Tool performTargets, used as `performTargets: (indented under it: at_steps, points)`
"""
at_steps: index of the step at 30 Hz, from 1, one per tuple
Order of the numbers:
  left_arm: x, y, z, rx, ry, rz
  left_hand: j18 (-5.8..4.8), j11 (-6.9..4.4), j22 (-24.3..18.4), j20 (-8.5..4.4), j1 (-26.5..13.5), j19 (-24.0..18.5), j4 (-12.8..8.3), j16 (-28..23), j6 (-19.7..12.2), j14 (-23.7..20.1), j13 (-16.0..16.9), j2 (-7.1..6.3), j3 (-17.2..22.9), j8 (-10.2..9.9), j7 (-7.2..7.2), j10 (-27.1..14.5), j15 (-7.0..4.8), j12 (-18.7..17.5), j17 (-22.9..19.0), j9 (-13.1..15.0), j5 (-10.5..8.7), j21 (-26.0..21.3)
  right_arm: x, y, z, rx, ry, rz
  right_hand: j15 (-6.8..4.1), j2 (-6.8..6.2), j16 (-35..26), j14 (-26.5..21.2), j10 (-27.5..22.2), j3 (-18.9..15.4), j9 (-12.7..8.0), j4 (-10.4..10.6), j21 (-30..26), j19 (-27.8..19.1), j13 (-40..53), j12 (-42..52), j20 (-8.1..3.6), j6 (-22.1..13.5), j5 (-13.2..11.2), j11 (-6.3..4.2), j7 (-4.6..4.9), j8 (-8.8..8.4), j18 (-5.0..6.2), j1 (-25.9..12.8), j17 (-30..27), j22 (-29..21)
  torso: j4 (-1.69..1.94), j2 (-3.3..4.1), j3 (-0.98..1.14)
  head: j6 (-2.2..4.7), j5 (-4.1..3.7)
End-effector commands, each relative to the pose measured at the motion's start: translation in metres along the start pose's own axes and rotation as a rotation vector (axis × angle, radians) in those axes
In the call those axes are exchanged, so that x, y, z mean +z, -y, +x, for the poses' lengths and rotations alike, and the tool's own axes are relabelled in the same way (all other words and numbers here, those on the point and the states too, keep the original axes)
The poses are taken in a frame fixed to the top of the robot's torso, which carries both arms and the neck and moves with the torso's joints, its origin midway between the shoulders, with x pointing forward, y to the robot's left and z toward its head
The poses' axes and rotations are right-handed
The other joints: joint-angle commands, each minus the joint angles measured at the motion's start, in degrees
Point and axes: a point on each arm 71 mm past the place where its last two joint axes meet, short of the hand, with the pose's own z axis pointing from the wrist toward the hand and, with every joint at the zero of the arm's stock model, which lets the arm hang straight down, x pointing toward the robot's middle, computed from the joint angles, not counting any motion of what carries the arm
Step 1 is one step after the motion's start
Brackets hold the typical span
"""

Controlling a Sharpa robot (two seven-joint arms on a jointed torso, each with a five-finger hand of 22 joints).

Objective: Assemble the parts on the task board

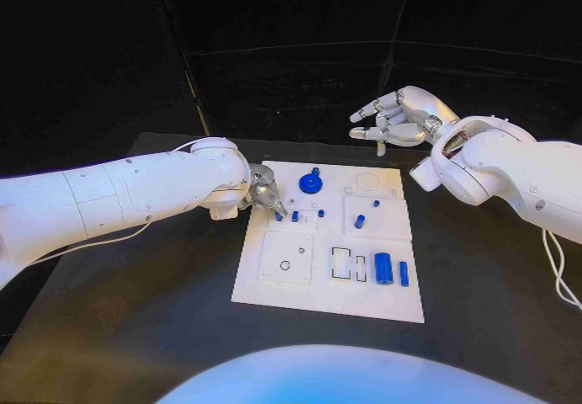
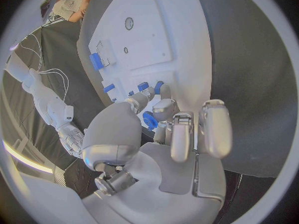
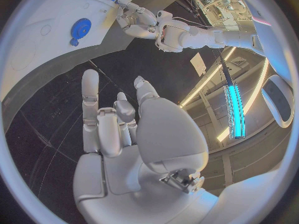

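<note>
The left hand [image 1: 263, 195] hovers over the small blue pegs on the task board [image 1: 282, 295], holding nothing, while the right hand [image 1: 400, 118] hovers empty, fingers spread, clear of the work.

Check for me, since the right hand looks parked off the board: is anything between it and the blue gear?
Nothing visible. The right hand hovers open beyond the task board's far edge; only bare board and black table lie between it and the blue gear.

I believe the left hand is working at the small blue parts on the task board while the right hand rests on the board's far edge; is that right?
Not quite. The left hand is indeed at the small blue parts on the task board, but the right hand is not resting on the board: it hangs raised beyond the far edge, fingers apart and holding nothing, as the head view shows.
</note>
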Motion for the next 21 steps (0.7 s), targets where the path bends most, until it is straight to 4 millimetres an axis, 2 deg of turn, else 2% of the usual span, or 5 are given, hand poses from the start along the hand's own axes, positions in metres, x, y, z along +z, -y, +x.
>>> performTargets:
  at_steps: [1,12,21]
  points:
    - [0.0,-0.0026,-0.002,0.004,0.014,-0.011,-0.61,0.06,1.3,-0.34,-0.7,2.3,0.6,0.2,0.6,6.0,0.6,-0.08,-1.7,0.0,-0.34,-0.2,-0.42,0.3,15.1,0.2,-0.41,0.4,0.0004,-0.0018,-0.0005,-0.001,-0.003,-0.014,0.08,0.3,-0.4,1.8,-0.1,-0.4,0.0,-0.1,-0.3,-0.2,-0.1,0.3,0.24,-0.4,-0.4,-0.1,-0.09,0.28,0.35,0.3,0.0,-0.1,0.0,0.02,-0.02,0.1,0.01]
    - [-0.0001,-0.0062,-0.0036,-0.003,0.021,-0.018,-0.67,0.0,1.6,-0.47,-1.8,2.4,3.0,0.2,0.9,6.0,1.0,-0.84,-7.9,0.1,-0.41,-0.1,-0.52,0.5,15.1,0.5,-0.45,0.5,0.0,-0.001,-0.0017,-0.002,0.002,-0.013,0.08,0.22,-0.4,1.7,-0.1,-0.5,0.0,-0.2,-0.3,-0.2,-0.2,0.3,0.25,-0.4,-0.6,-0.1,-0.09,0.3,0.35,0.4,-0.2,-0.1,0.02,0.06,-0.02,0.06,-0.01]
    - [0.0003,-0.0042,-0.0031,-0.001,0.02,-0.015,-0.68,0.01,1.7,-0.5,-1.8,2.4,3.7,0.2,1.0,6.0,1.1,-0.87,-9.8,0.1,-0.41,-0.1,-0.52,0.5,15.1,0.5,-0.54,0.6,-0.0001,-0.0008,-0.0019,-0.002,0.002,-0.013,0.08,0.21,-0.4,1.7,-0.1,-0.5,0.0,-0.2,-0.3,-0.2,-0.1,0.3,0.25,-0.4,-0.6,-0.1,-0.09,0.31,0.35,0.4,-0.1,-0.1,-0.04,0.03,0.02,-0.05,-0.09]
